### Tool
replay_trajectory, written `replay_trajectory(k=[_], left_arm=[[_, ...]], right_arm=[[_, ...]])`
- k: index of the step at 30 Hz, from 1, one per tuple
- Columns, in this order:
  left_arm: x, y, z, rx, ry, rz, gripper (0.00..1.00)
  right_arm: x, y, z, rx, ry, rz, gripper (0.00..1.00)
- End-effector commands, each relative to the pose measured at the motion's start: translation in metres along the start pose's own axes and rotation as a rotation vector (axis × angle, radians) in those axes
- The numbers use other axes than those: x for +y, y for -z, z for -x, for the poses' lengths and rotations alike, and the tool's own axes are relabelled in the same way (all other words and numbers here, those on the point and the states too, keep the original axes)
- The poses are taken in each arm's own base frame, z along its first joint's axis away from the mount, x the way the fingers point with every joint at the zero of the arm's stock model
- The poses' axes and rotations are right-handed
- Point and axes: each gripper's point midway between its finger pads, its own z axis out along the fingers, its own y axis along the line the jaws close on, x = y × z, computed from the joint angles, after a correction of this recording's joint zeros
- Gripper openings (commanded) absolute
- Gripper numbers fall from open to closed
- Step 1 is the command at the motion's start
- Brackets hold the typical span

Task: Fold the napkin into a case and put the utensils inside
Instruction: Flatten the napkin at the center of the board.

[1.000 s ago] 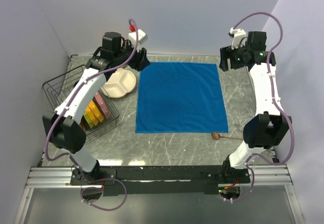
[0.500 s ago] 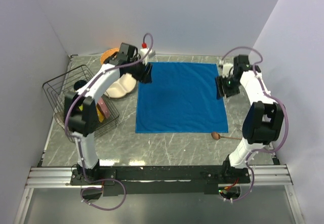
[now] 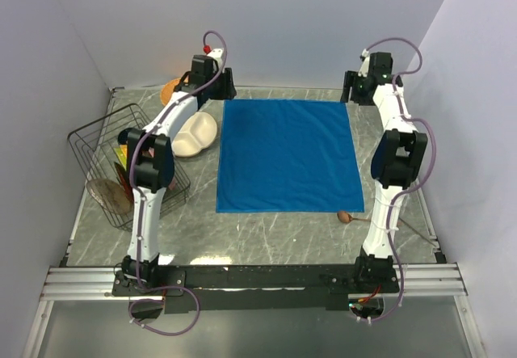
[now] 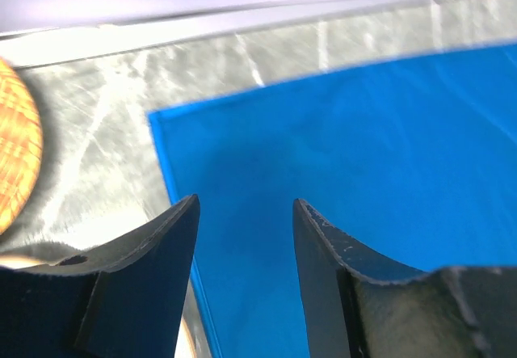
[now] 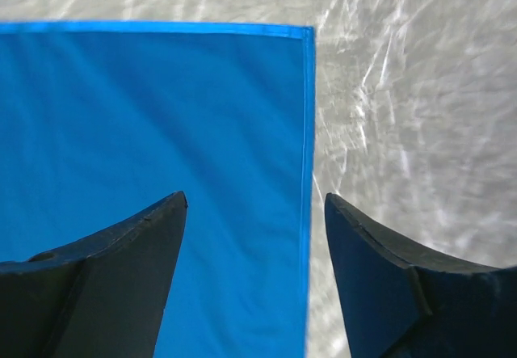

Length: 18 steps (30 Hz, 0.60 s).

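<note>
We find napkin (image 3: 287, 154) flat, no fold begun. Over its far corners, left gripper (image 4: 245, 204) and right gripper (image 5: 255, 198), jaws apart, empty. Wooden spoon (image 3: 345, 216) waits off its near-right corner; we judge everything still ahead.

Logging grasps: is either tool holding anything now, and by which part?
Nothing is held: left tool and right tool hang open over far corners of the napkin.

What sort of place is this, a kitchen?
Probably a robot test bench, not a kitchen: a white-and-black left arm and right arm bolted to a metal rail, plain lilac walls boxing in the grey table.
</note>
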Motion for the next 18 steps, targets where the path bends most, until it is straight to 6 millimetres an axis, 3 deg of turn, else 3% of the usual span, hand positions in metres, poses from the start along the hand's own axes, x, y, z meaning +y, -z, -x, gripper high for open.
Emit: replay_trajectory(k=[1,6,10,18], left_arm=[[0.022,-0.022,0.039,-0.17,0.06,0.09,0.55],[0.039,-0.048,0.025,-0.168,0.095,0.101,0.58],[0.044,-0.059,0.02,-0.18,0.096,0.098,0.6],[0.059,-0.086,-0.002,-0.143,0.185,0.096,0.6]], right_arm=[[-0.007,-0.02,0.027,-0.149,-0.144,-0.055,0.77],[-0.014,-0.05,0.035,-0.185,-0.147,-0.062,0.76],[-0.018,-0.065,0.044,-0.234,-0.151,-0.068,0.67],[-0.015,-0.095,0.033,-0.211,-0.225,-0.039,0.66]])
